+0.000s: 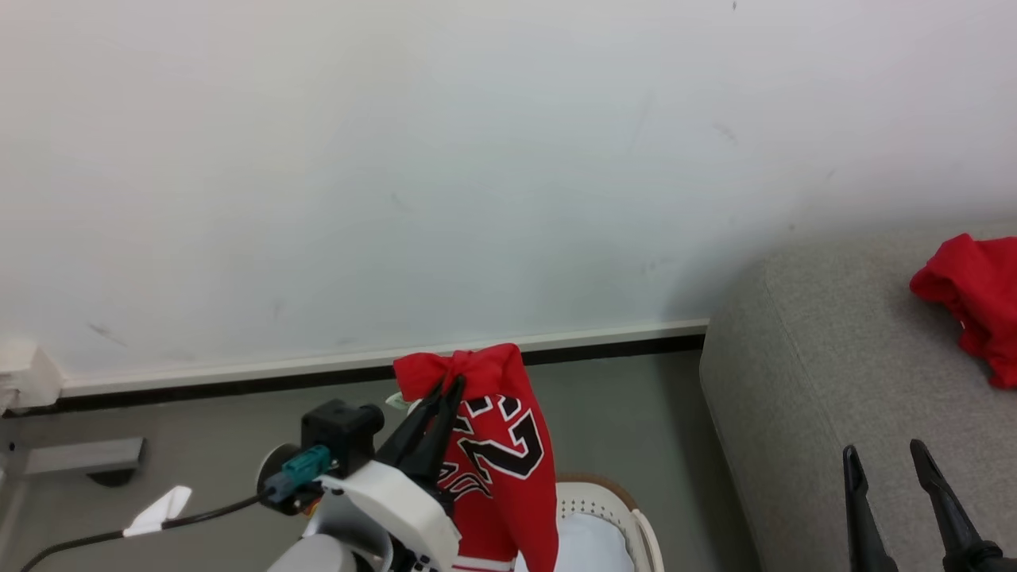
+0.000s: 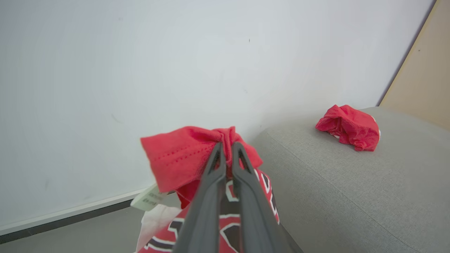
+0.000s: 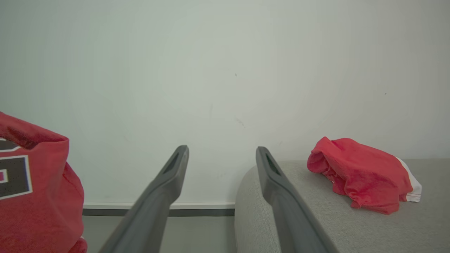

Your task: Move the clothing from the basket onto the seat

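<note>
1. My left gripper (image 1: 449, 389) has its two long dark fingers pressed together, pinching a bunched fold at the top of a soft red jersey (image 1: 508, 469) with black-and-white lettering.
2. The red jersey hangs down from that pinch, clear of the grey floor (image 1: 620, 413), and its lower end falls in front of the oval cream-white perforated plastic basket (image 1: 592, 499) with a brown rim.
3. In my left wrist view the fingers (image 2: 242, 165) meet on the gathered red cloth (image 2: 179, 158), and a small pale paper tag (image 2: 147, 198) sticks out just below it.
4. A smooth pale bluish-white pad (image 1: 584, 548) lies inside the basket.
5. My right gripper (image 1: 883, 453) holds nothing; its fingers are spread wide apart over the front of the large grey woven-fabric sofa (image 1: 818, 373).
6. A crumpled second red garment (image 1: 973, 294) with a white edge lies on the sofa seat, well apart from both grippers.
7. The sofa stands to the right of the basket, against the plain white wall (image 1: 477, 159).
8. From my right wrist, the hanging jersey (image 3: 35, 196) shows at the left and the second red garment (image 3: 362, 172) at the right.
</note>
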### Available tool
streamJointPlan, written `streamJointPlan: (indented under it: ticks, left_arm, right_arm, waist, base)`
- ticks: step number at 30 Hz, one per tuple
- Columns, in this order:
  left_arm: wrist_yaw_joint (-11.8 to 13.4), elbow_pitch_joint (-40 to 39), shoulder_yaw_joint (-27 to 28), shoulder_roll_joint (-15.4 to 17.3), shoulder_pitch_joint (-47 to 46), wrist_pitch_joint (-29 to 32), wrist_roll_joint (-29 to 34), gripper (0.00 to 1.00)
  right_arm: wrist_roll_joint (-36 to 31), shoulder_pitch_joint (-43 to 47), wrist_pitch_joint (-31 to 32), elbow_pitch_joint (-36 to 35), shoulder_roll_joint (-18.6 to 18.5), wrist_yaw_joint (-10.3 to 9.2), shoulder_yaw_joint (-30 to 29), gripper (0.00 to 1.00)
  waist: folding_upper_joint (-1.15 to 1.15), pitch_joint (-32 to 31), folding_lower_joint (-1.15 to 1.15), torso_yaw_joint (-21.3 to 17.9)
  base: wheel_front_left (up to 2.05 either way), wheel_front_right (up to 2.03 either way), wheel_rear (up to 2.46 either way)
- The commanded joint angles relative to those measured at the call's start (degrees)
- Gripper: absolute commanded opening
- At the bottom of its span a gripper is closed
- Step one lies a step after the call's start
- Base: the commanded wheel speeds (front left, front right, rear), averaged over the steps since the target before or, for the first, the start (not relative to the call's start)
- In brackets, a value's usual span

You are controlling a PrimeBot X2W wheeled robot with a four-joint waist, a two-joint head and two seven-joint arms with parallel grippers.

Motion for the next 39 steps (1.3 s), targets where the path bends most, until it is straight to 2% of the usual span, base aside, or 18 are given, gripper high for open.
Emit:
streamJointPlan:
  ticks: [1,7,11,20,26,30,39]
  left_arm:
    - [1.3,-3.9,0.6,1.8,1.9,1.4,-0.2,0.0]
    - [3.6,-10.8,1.4,4.5,4.4,4.2,-0.6,0.0]
    - [4.7,-14.3,1.4,5.5,5.7,5.6,-0.6,0.0]
    - [5.2,-17.5,-0.1,5.5,5.5,7.3,0.1,0.0]
    - [4.7,-17.7,-1.3,4.6,4.3,7.8,0.5,0.0]
    - [4.2,-17.8,-2.4,3.9,3.3,8.3,1.0,0.0]
    - [2.8,-19.2,-6.1,2.0,2.5,9.7,1.6,0.0]
  right_arm:
    - [-0.6,0.9,0.1,0.5,-0.1,-0.15,0.4,1.0]
    - [-0.7,0.3,0.1,0.6,-0.4,-0.15,3.2,1.0]
    - [-0.1,-0.9,0.1,0.3,-1.9,-0.15,7.9,1.0]
    - [4.5,-10.5,1.0,1.6,-9.0,-0.15,28.1,1.0]
    - [7.9,-19.7,4.0,5.3,-11.1,-0.15,40.6,1.0]
    - [8.5,-24.6,5.0,9.3,-11.1,-0.15,46.0,1.0]
    - [9.6,-30.0,5.5,19.5,-6.2,-0.15,51.8,1.0]
  waist:
    - [-0.01,-3.0,0.03,0.3]
    - [-0.01,-4.0,0.03,0.2]
    - [-0.01,-4.2,0.03,0.2]
    - [-0.01,-3.1,0.03,0.2]
    - [-0.01,-2.5,0.03,0.8]
    - [-0.01,-2.4,0.03,1.6]
    - [-0.01,-2.7,0.03,2.8]
  base:
    - [0.0,0.0,0.0]
    - [0.0,0.0,0.0]
    - [0.0,0.0,0.0]
    - [0.0,0.0,0.0]
    - [0.0,0.0,0.0]
    - [0.0,0.0,0.0]
    - [0.0,0.0,0.0]
